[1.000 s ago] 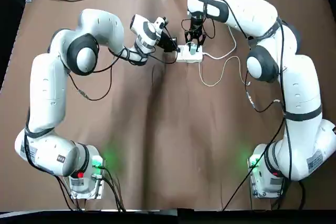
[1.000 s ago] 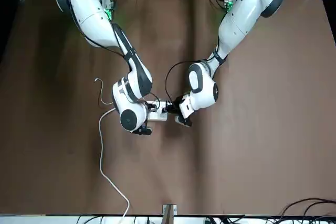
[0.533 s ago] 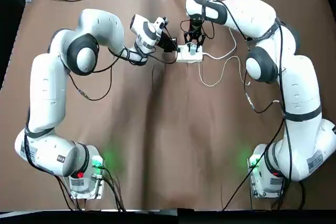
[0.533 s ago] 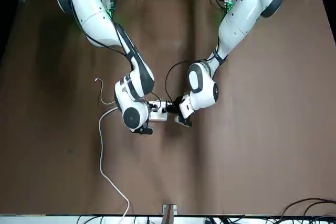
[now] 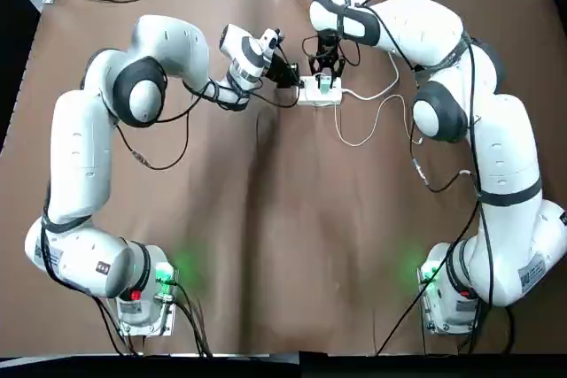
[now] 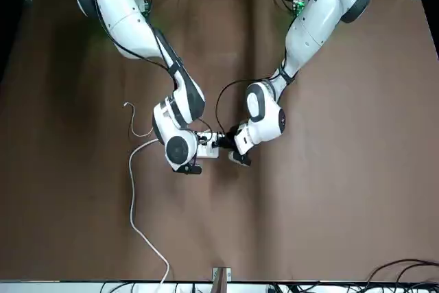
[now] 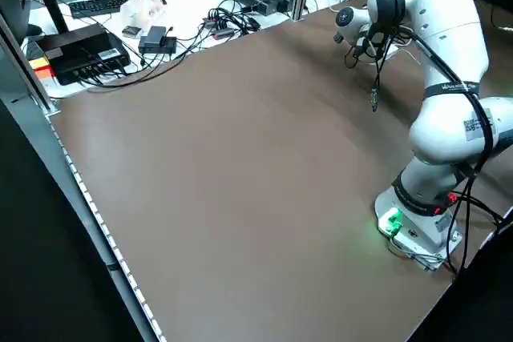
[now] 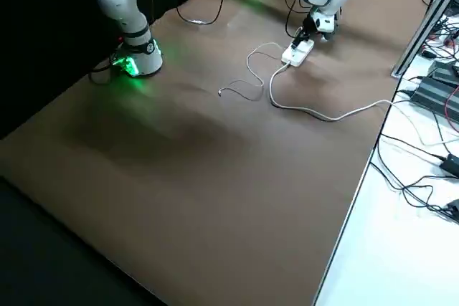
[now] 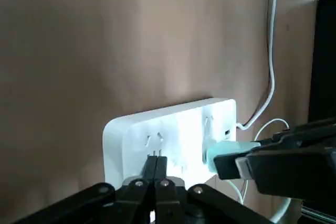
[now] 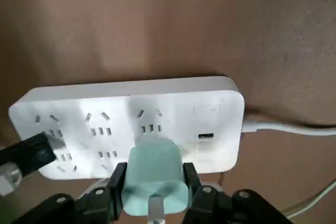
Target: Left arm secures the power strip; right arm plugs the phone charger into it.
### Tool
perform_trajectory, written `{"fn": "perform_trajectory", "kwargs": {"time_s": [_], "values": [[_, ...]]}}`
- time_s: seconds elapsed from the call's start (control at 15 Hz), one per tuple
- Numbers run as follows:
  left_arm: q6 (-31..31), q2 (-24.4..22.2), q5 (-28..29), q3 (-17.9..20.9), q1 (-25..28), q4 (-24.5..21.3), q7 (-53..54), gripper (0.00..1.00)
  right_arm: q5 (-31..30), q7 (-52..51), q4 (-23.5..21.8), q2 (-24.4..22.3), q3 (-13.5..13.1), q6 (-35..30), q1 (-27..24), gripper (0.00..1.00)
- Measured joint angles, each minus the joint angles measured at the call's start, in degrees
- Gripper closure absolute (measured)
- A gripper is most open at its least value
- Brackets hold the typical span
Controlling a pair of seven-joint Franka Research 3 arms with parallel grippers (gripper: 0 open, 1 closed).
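Top view: R gripper (image 5: pixel 323 75) clamps phone charger (image 10: pixel 153 183) over power strip (image 5: pixel 319 91); L gripper (image 5: pixel 291 79) closed, pressing strip's end.

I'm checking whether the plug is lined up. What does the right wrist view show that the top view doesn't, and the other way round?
Only the right wrist view shows the power strip's sockets and the right gripper shut on the teal phone charger, which is at the strip's sockets. Only the top view shows both whole arms. Both show the left gripper at the strip's other end, the strip and its white cord.
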Motion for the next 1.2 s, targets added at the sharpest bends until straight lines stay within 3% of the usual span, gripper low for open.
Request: {"fn": "perform_trajectory", "kwargs": {"time_s": [1.2], "values": [[0.04,0.03,0.0,0.0,-0.01,0.03,0.0,0.99,-2.17,1.9,-6.0,-2.83,0.04,6.07,0.98,0.52]]}}
